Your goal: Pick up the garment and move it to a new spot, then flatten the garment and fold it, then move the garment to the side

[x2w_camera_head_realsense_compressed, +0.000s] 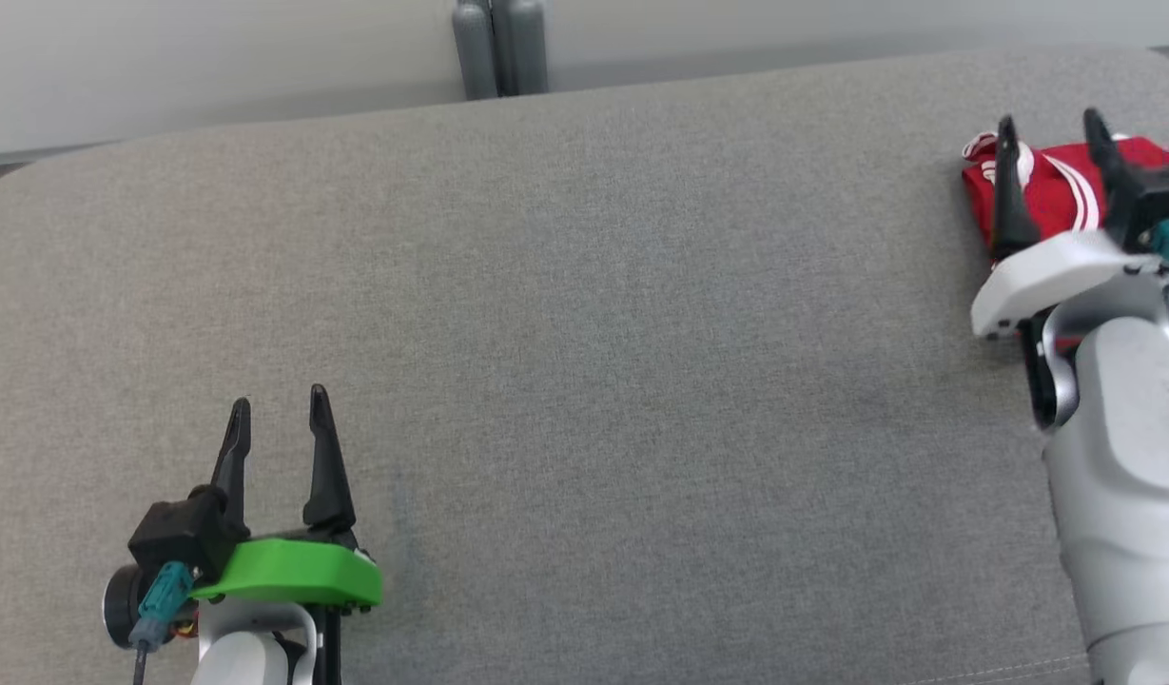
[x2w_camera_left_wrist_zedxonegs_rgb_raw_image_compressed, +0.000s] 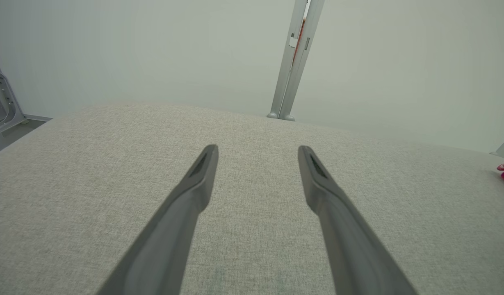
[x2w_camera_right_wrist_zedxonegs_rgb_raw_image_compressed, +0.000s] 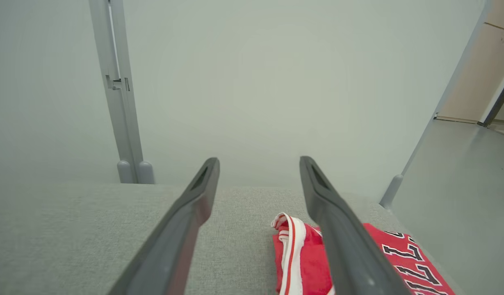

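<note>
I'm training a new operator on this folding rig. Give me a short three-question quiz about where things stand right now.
1. True or false: the left gripper holds the red garment.
2. On the grey cushion, the garment lies: A) at the right end, B) at the left end, C) in the middle.
3. How do the right gripper's jaws stand?
Key: 1 false, it is open over bare cushion. 2 A. 3 open, gripping nothing.
</note>
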Robot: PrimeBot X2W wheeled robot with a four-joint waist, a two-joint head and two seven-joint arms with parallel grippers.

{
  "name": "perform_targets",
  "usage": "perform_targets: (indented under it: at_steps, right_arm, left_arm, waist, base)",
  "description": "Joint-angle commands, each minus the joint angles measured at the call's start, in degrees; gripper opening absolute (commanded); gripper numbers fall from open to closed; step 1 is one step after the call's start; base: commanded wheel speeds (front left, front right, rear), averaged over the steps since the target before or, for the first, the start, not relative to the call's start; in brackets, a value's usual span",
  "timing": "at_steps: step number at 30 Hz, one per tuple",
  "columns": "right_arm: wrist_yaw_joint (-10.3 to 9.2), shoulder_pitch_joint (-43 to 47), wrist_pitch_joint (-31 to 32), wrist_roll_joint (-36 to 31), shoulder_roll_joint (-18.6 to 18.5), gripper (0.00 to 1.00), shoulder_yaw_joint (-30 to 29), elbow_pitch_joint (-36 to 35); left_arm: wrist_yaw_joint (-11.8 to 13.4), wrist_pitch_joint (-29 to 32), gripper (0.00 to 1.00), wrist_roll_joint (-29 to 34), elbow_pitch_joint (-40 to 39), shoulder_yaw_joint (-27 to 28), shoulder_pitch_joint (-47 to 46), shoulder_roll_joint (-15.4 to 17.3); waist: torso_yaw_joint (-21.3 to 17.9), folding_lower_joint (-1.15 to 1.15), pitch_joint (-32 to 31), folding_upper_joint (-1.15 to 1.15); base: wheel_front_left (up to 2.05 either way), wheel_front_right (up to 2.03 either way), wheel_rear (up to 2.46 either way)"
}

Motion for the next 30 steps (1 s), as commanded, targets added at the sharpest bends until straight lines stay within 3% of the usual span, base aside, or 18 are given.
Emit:
perform_targets:
  at_steps: [1, 10, 18, 30]
  right_arm:
    - [-0.09, 3.3, -0.2, 1.5, 0.8, 1.0, 1.1, -1.6]
    - [-0.09, 20.0, -0.2, 9.3, 4.8, 1.0, 6.1, -14.1]
    - [-0.08, 31.3, 0.7, 13.7, 6.1, 1.0, 10.6, -22.6]
    - [-0.08, 37.0, 0.1, 16.8, 6.2, 1.0, 13.1, -24.9]
  left_arm:
    - [0.0, 0.0, 1.0, -0.8, 0.4, 0.3, 1.2, -0.1]
    - [0.7, 0.0, 1.0, -1.0, 1.3, 0.9, 5.0, -0.5]
    - [1.4, 0.0, 1.0, -0.8, 0.5, 0.5, 7.2, -0.7]
    - [1.2, 0.0, 1.0, 0.2, 0.4, -0.9, 7.6, -0.8]
  waist:
    - [0.8, 0.0, -4.5, 0.0]
    - [2.9, 0.0, -8.6, 0.0]
    - [4.3, 0.0, -9.8, 0.0]
    - [4.9, 0.0, -10.1, 0.0]
  base:
    - [0.0, 0.0, 0.0]
    - [0.0, 0.0, 0.0]
    - [0.0, 0.0, 0.0]
    - [0.0, 0.0, 0.0]
